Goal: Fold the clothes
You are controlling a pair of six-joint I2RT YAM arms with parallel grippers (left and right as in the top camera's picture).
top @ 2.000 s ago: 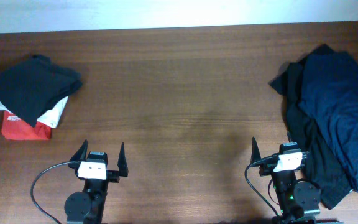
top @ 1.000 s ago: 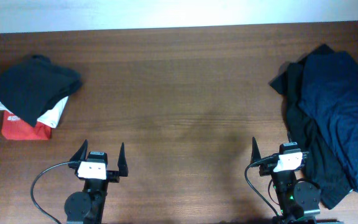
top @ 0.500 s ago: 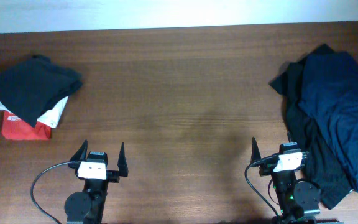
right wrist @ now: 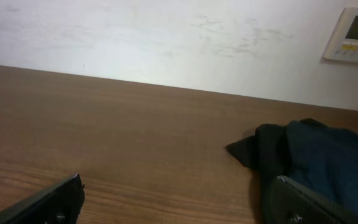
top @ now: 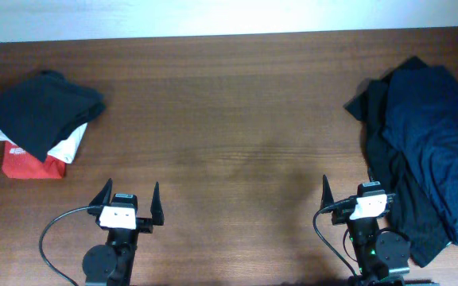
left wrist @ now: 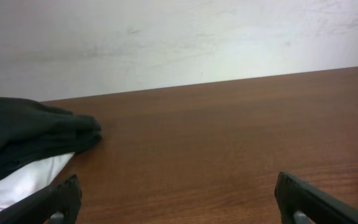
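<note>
A heap of unfolded clothes lies at the table's right edge: a navy blue garment (top: pixel 440 139) on top of a black one (top: pixel 400 199). The right wrist view shows the same navy garment (right wrist: pixel 334 162) and black cloth (right wrist: pixel 260 149) at its right. At the far left sits a folded stack: a black garment (top: pixel 42 111) over a white one (top: pixel 70 147) and a red one (top: pixel 26 165). My left gripper (top: pixel 128 197) stands open near the front edge, empty; the folded stack (left wrist: pixel 23 137) shows at its left. My right gripper (top: pixel 348 189) is open too, its right finger beside the black cloth.
The brown wooden table (top: pixel 229 111) stretches between the two piles. A pale wall (left wrist: pixel 179 37) runs behind the far edge, with a white wall panel (right wrist: pixel 356 34) at the right. Black cables (top: pixel 54 230) loop beside the grippers.
</note>
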